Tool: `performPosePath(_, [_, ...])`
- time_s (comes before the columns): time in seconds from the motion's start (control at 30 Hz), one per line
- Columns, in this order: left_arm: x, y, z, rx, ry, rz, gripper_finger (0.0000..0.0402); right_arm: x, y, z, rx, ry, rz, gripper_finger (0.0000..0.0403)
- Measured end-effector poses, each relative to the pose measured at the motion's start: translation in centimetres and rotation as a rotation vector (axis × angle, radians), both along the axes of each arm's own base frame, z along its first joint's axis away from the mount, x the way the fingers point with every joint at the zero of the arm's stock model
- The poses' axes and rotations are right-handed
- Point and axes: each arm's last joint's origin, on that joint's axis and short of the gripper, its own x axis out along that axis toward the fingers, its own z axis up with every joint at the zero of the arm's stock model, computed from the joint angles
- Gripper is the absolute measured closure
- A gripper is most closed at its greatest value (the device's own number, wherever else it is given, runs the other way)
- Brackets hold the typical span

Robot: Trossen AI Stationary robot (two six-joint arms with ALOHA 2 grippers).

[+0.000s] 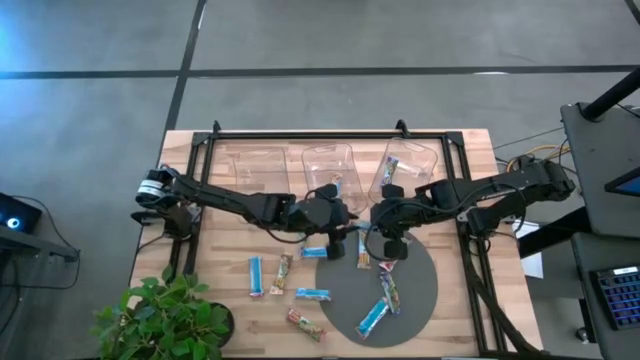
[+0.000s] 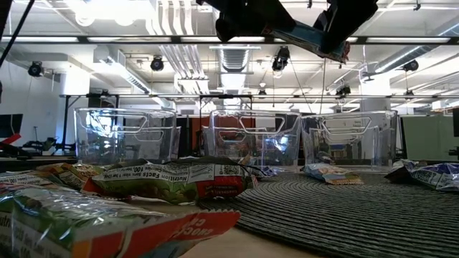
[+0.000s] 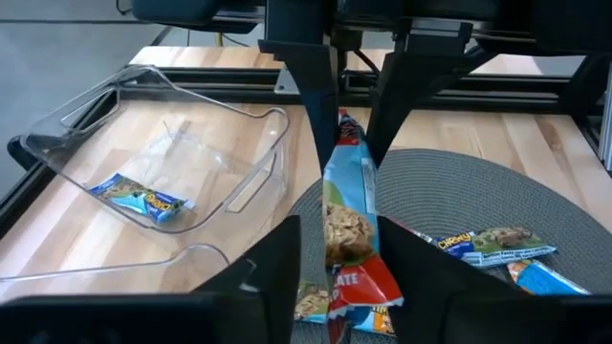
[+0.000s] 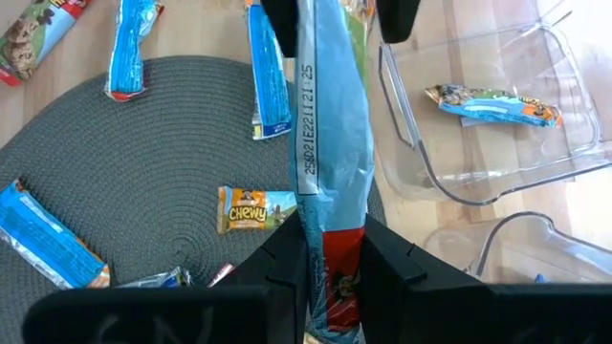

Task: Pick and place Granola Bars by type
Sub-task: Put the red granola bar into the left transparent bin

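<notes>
One granola bar (image 2: 308, 34), blue and green with red ends, is held in the air between both grippers above the far edge of the round grey mat (image 1: 420, 300). My left gripper (image 3: 339, 239) is still closing around one end and my right gripper (image 4: 330, 244) is shut on the other. In the high view the left gripper (image 1: 338, 218) and right gripper (image 1: 388, 222) face each other at mid-table. Several other bars lie flat on the wood and the mat, among them blue ones (image 1: 255, 275) (image 1: 372, 318) and a tan and red one (image 1: 305, 322). My left gripper has the bar's red end (image 3: 359, 277) between its two open fingers, coming level from the table's left and lying along the bar. The bar is lifted clear and runs away from the fingers to the other gripper. My right gripper pinches the bar's opposite end (image 4: 335, 258) between its two fingers, coming mostly downward from the table's right, along the bar. The wrapper's back seam (image 4: 308, 115) faces this camera. The bar spans the gap to the left gripper's fingers (image 4: 282, 24), clear of the table.
Three clear plastic bins stand in a row at the far side: the left bin (image 1: 250, 165), the middle bin (image 1: 330, 160) and the right bin (image 1: 415, 160). One bin holds a blue bar (image 3: 143, 198), another holds a blue bar (image 4: 492, 105). A potted plant (image 1: 165, 320) stands at the near left corner.
</notes>
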Motion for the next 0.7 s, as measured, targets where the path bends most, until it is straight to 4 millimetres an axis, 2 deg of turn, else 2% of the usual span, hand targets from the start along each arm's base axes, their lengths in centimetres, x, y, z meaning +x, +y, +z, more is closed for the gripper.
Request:
performPosePath(0.23, [-0.1, 0.1, -0.2, 0.004, 0.023, 0.002, 0.0348, 0.1, -0.1, 0.7, -0.020, -0.023, -0.020, 0.0335])
performPosePath(0.4, [-0.8, 0.4, -1.3, 0.055, 0.161, 0.056, 0.0358, -0.7, -0.5, 1.0, -0.087, 0.006, -0.055, 0.0282])
performPosePath(0.53, [-1.9, 0.8, -1.6, 0.124, 0.267, 0.152, 0.0358, -2.0, -1.2, 0.9, -0.242, 0.082, -0.181, 0.0230])
performPosePath(0.6, [-2.9, 1.0, -0.9, 0.178, 0.312, 0.234, 0.0359, -3.0, -1.5, 1.1, -0.351, 0.096, -0.254, 0.0207])
performPosePath(0.7, [-5.1, 1.3, 1.2, 0.271, 0.368, 0.392, 0.0359, -4.2, -1.6, 1.8, -0.436, 0.073, -0.322, 0.0181])
